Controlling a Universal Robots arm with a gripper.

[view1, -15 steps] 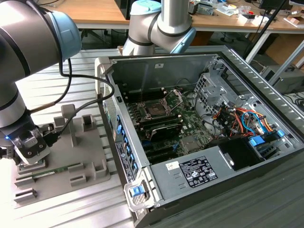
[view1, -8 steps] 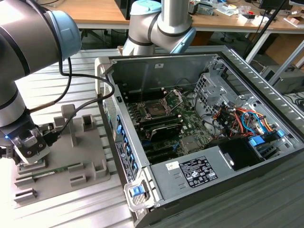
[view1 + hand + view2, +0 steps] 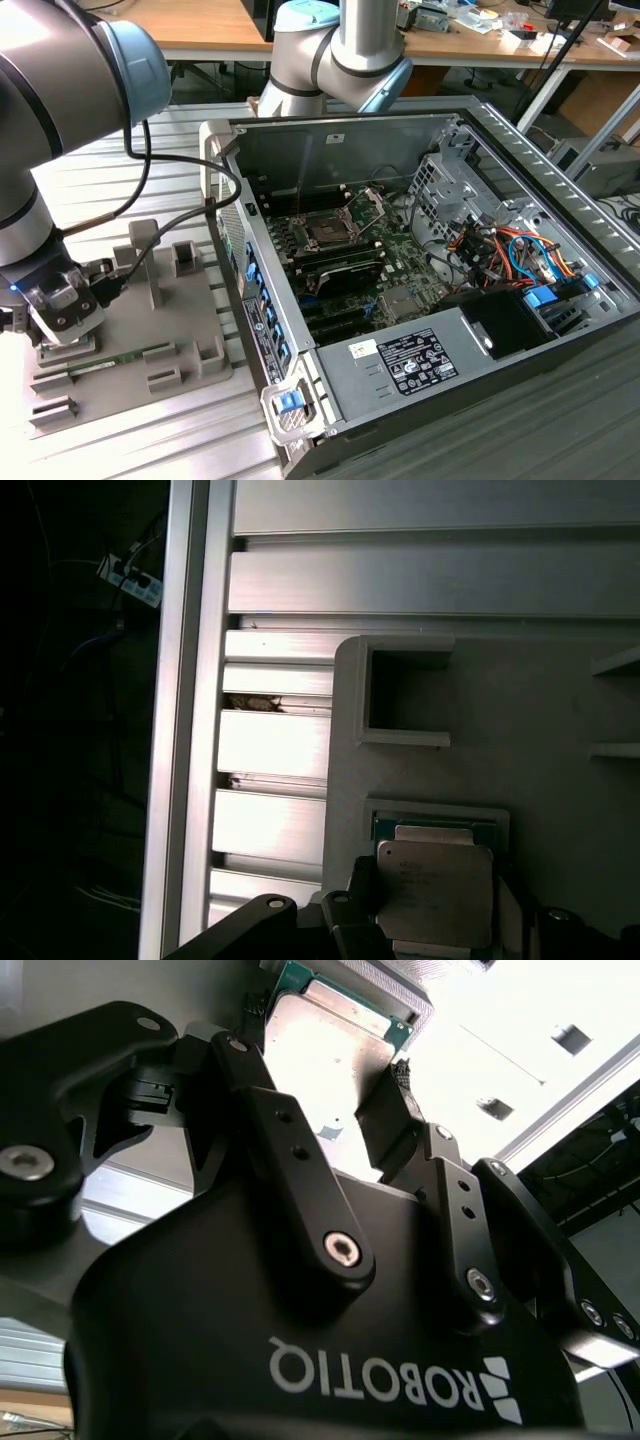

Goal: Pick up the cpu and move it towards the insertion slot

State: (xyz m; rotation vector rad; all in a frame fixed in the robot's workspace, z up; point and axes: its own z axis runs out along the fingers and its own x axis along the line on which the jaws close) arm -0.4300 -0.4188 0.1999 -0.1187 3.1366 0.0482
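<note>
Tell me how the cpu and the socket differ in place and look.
Place: the cpu lies in the grey tray by the tool; the socket sits on the board inside the case. Look: the cpu is silvery on top; the socket is black in a metal frame. Both are square.

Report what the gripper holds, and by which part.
Cannot tell. The gripper straddles the cpu at two opposite edges, down at the grey tray; whether it clamps it does not show.

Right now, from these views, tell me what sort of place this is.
Probably a robotics lab set up for PC assembly: a robot arm over a grey tray, an open computer case, cluttered desks behind.
</note>
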